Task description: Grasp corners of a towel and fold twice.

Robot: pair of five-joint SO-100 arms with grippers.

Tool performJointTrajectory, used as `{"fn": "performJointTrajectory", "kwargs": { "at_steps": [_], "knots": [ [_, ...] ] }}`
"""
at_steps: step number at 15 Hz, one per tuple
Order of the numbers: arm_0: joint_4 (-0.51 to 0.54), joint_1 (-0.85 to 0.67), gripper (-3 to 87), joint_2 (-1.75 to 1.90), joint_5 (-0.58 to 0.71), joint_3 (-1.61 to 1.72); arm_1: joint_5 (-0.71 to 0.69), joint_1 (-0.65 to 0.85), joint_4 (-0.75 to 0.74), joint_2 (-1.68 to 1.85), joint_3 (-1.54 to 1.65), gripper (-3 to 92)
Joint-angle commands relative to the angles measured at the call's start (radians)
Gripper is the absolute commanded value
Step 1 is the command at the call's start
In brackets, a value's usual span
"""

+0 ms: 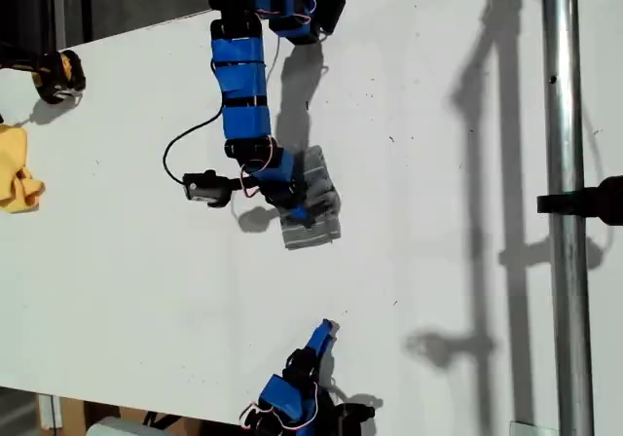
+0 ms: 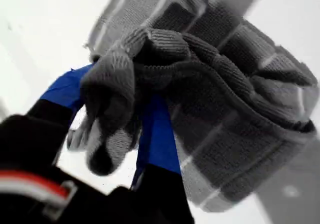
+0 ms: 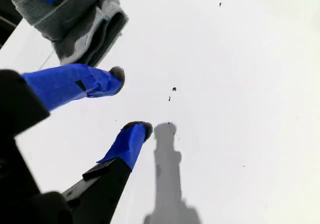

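The towel point(image 1: 313, 207) is already a small folded bundle sitting around the middle of the exterior view, on the white table point(image 1: 467, 261). The first gripper point(image 2: 117, 134) is clamped onto a bunched-up fold of it; in its wrist view you can see grey cloth wrapped around the blue jaws, so it's definitely got hold. The second gripper point(image 1: 326, 331) sits near the bottom centre of the exterior view, well apart from the cloth, jaws parted and holding nothing, just bare table between them.

Looks like the folding is mostly done, or the second fold is being finished off. Which corners are pinched can't be told, too scrunched. Next move probably calls for the first gripper to lay the bundle flat and let go without dragging the layers loose.

There's a yellow cloth point(image 1: 18, 168) at the left edge, not involved.
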Motion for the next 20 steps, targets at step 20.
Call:
{"fn": "performJointTrajectory", "kwargs": {
  "at_steps": [20],
  "knots": [
    [0.009, -0.078, 15.1, 0.008, 0.443, 0.055, 0.463, 0.017, 0.512, 1.996, 1.384, 2.9]
  ]
}}
